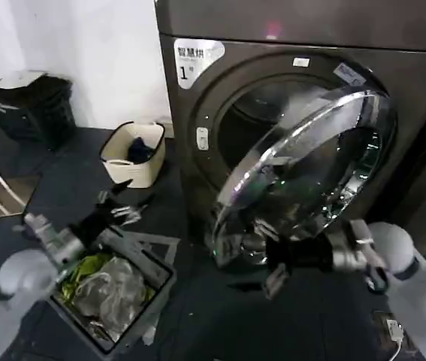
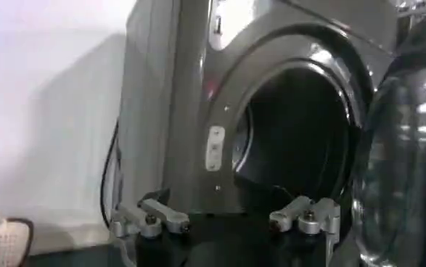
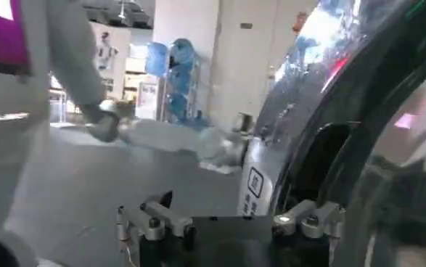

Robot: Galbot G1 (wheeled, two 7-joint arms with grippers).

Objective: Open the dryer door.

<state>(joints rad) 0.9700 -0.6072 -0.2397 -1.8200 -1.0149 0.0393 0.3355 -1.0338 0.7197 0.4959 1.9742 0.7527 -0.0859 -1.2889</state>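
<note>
Dryer door [image 1: 310, 169] is swung well out from the dryer [image 1: 197, 98], leaving the dark drum mouth [image 1: 254, 120] exposed. The right gripper [image 1: 254, 259] is held open at the door's lower chrome rim. The left gripper [image 1: 126, 207] is spread open above a grey bin [image 1: 156, 289] filled with crumpled plastic and green scraps. Dark clothing is held in a cream basket [image 1: 126, 167] beside the dryer.

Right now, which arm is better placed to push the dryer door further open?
Right: its claw is at the lower rim of the half-open dryer door. The left claw is off beside a basket.
</note>
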